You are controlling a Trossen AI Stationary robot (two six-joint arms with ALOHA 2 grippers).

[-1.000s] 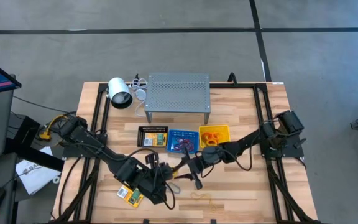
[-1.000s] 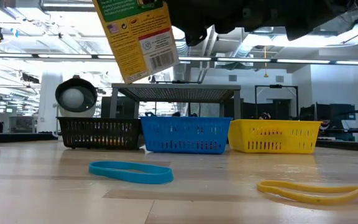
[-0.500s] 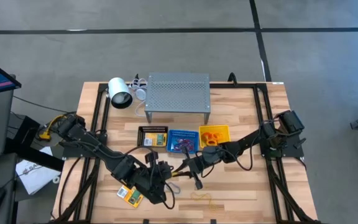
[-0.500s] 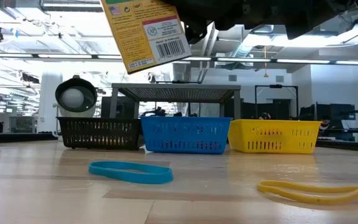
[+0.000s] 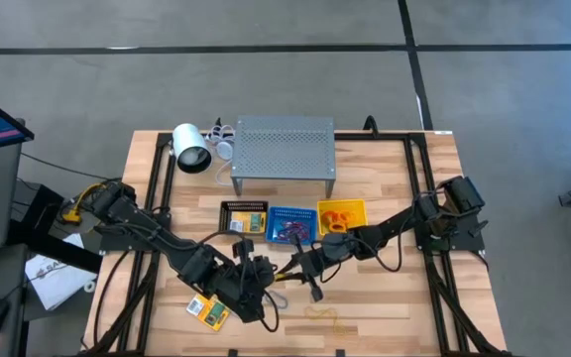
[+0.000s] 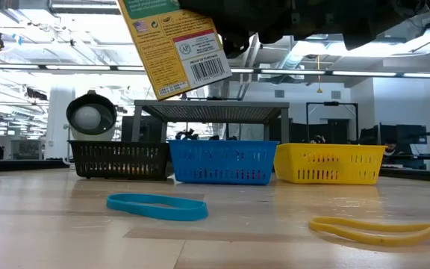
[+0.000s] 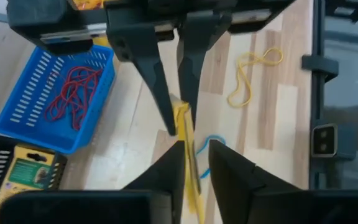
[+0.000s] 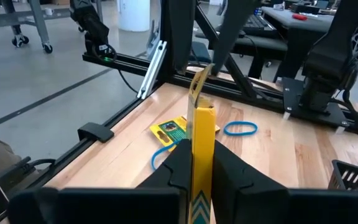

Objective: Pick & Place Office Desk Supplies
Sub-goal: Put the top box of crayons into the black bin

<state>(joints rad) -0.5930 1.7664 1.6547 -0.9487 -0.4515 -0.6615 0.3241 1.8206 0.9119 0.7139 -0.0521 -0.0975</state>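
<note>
Crayon pack point(image 6: 178, 48) up in the air at the front of the table, and we are right in the middle of a hand-over! The right gripper point(image 8: 202, 149) is clenched on the pack's edge, both fingers pressed flat against the yellow card. The left gripper point(image 7: 194, 152) is at the other end of it. There the pack lies against 1 finger with a sliver of daylight beside the other, so we read that claw as released, or very nearly.

Under them on the bare wood lie a blue band point(image 6: 157, 206) and a yellow band point(image 6: 379, 228). A second pack point(image 5: 207, 311) lies flat by the left arm.

Farther back stand 3 baskets in a row: black basket point(image 6: 118, 161), blue basket point(image 6: 222, 162), yellow basket point(image 6: 331, 164). The black one already has a pack in it, so we judge that is the target. The next move calls for the left claw to back clear without snagging the card. Then the right arm must carry the pack across to the black basket.

Behind it all stands the grey shelf point(image 6: 211, 112).

Against 1 second ago, the pack has swung a little, its barcode end shifting right, while bands and baskets have not moved.
</note>
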